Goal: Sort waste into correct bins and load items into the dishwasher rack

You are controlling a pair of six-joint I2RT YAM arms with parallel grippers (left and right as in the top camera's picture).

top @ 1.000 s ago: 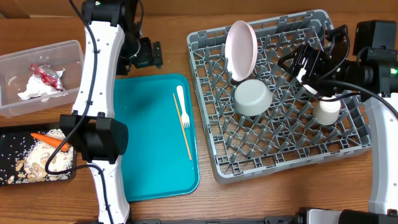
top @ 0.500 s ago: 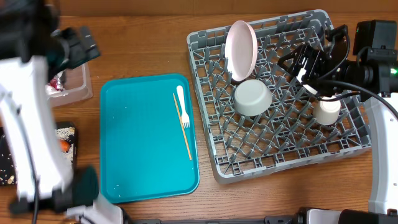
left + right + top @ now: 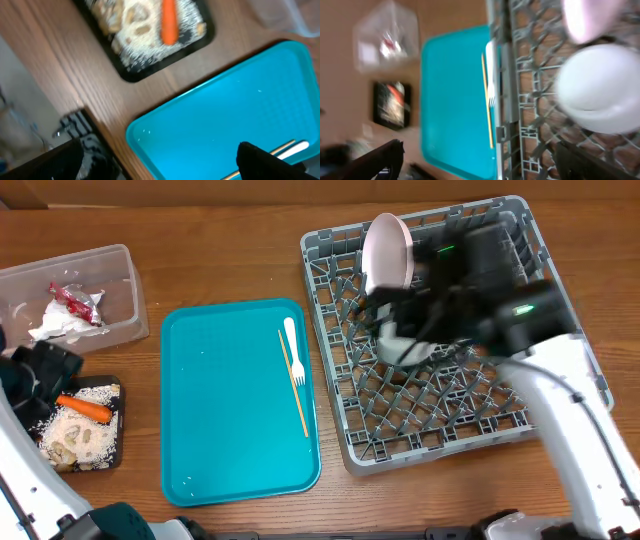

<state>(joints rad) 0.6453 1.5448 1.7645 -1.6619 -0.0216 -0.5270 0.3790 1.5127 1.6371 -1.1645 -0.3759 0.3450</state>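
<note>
The grey dishwasher rack (image 3: 560,395) holds the upright pink plate (image 3: 385,245) and a grey bowl (image 3: 398,350), which also shows in the right wrist view (image 3: 602,87). My right gripper (image 3: 395,315), blurred, is open over the rack by the bowl; the cup is hidden under the arm. A white fork (image 3: 293,348) and a wooden stick (image 3: 295,395) lie on the teal tray (image 3: 230,410). The clear tub (image 3: 115,265) holds a napkin (image 3: 50,328) and a foil wrapper (image 3: 75,300). The black tray (image 3: 112,460) holds a carrot (image 3: 85,408) and food scraps (image 3: 72,442). My left gripper (image 3: 40,370) is open, above the black tray.
The left wrist view shows the black tray (image 3: 135,76) with the carrot (image 3: 169,22), and the teal tray's corner (image 3: 215,115). The right wrist view shows the rack wall (image 3: 505,115) beside the teal tray (image 3: 452,90). Bare wood lies between trays and rack.
My left arm has swung off the tub and teal tray to the left edge, uncovering both bins. My right arm has moved left across the rack towards the bowl.
</note>
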